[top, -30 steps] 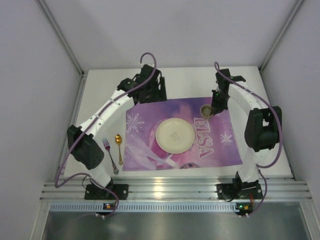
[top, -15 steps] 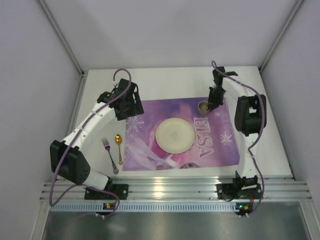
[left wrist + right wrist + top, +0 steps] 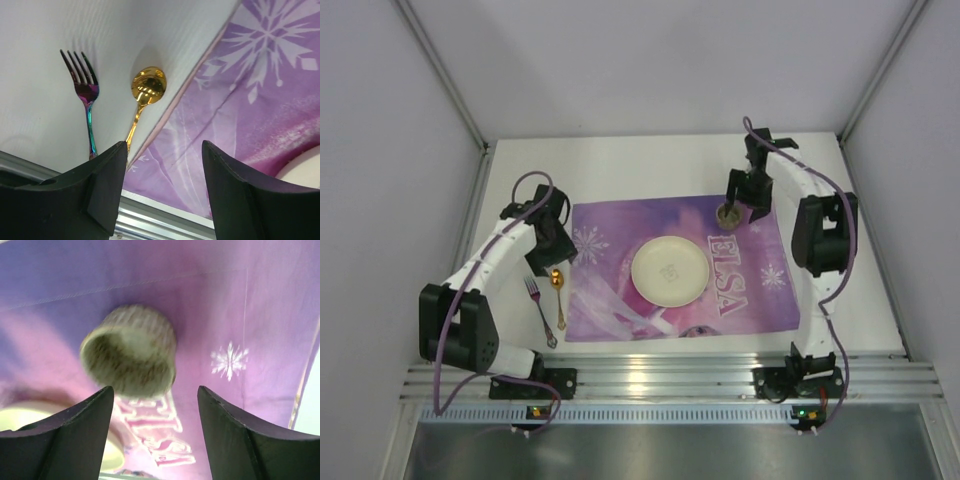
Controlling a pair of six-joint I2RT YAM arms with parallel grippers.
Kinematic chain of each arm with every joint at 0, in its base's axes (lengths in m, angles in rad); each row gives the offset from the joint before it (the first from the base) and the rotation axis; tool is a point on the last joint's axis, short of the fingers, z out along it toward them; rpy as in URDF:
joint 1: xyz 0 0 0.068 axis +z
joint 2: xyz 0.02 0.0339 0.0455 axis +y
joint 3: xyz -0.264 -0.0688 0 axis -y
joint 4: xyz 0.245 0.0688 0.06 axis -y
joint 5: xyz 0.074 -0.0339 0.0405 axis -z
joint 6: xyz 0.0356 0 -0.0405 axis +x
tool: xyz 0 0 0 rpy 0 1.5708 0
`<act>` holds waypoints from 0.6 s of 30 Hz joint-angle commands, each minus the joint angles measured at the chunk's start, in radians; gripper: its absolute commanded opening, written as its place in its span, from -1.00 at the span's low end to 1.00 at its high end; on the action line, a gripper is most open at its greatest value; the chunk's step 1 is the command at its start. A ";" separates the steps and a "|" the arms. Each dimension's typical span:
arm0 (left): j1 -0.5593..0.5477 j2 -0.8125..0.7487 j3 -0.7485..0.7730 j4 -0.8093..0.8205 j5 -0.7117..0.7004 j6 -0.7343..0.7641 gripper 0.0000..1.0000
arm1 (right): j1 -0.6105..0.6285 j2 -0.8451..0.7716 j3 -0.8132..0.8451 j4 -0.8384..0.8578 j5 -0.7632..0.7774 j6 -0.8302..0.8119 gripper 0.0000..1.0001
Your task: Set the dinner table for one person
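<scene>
Left wrist view: I am holding my left fingers (image 3: 162,150) spread apart, with nothing between them. They are hanging above the spot where the purple placemat (image 3: 250,100) is meeting the white tabletop (image 3: 40,40). The placemat's edge is running slantwise through the gap between my tips. Ahead of one finger, a rainbow-tinted fork (image 3: 87,95) is lying on the bare tabletop with its tines pointing away from me. A gold spoon (image 3: 147,87) is lying just beside it, on the gap side, with its bowl away from me and its handle coming toward that same fingertip. Neither one is touching the placemat. Outside my other finger, a sliver of the pale plate (image 3: 305,170) is showing on the placemat.

On the right wrist view, I am holding my right fingers (image 3: 155,395) wide apart too, gripping nothing. A small ribbed cup (image 3: 130,350) is sitting just beyond the tips, in line with the gap. It is blurred, and its mouth is tipping toward me. It is resting on the placemat (image 3: 250,300).

From the top view, the tabletop (image 3: 670,165) is stretching past the placemat (image 3: 620,290) on every side. The plate (image 3: 670,271) is sitting mid-placemat, between my left fingers (image 3: 552,255) and my right fingers (image 3: 740,195).
</scene>
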 commanded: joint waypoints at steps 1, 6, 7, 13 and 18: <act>0.021 -0.038 -0.026 0.028 -0.028 -0.012 0.32 | 0.035 -0.224 -0.016 -0.027 -0.014 -0.007 0.37; 0.028 0.054 -0.090 0.075 -0.059 -0.019 0.20 | 0.046 -0.392 -0.180 -0.012 -0.034 0.004 0.37; 0.035 0.062 -0.118 0.090 -0.047 -0.019 0.18 | 0.044 -0.438 -0.230 -0.010 -0.033 0.004 0.36; 0.041 0.073 -0.204 0.172 -0.069 -0.018 0.09 | 0.044 -0.577 -0.413 0.010 -0.008 0.004 0.36; 0.045 0.065 -0.268 0.279 -0.068 0.043 0.03 | 0.041 -0.648 -0.508 0.016 0.007 -0.004 0.36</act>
